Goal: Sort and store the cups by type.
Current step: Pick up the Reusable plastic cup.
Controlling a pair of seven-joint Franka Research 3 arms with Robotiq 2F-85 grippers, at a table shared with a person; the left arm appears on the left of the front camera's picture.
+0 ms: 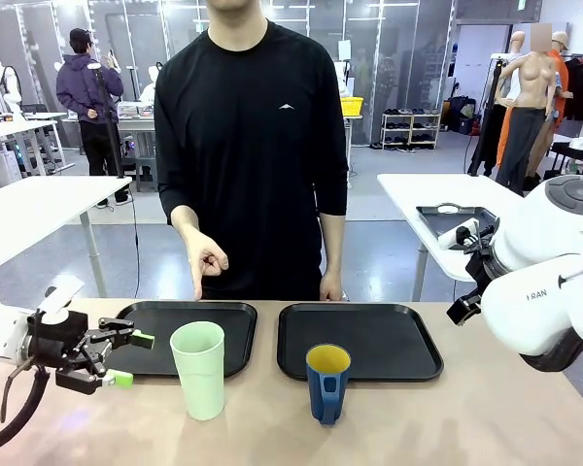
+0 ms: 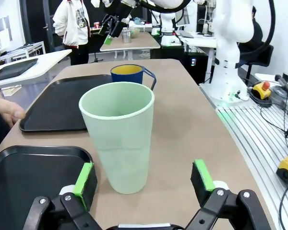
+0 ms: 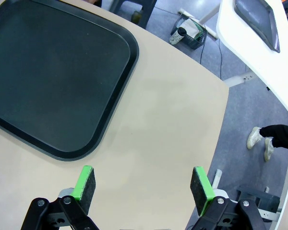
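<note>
The pale green tumbler stands upright on the table in front of the left black tray. To its right is the dark blue mug, yellow inside, in front of the right tray. My left gripper is open, level with the tumbler and a short gap to its left. In the left wrist view the tumbler stands just ahead of the left gripper, with the mug behind it. My right gripper hangs open over bare table beside a tray.
The person stands at the far side, one hand raised above the left tray, the other at the table edge. The bulky right arm hovers over the table's right end. The table's rounded edge is close to the right gripper.
</note>
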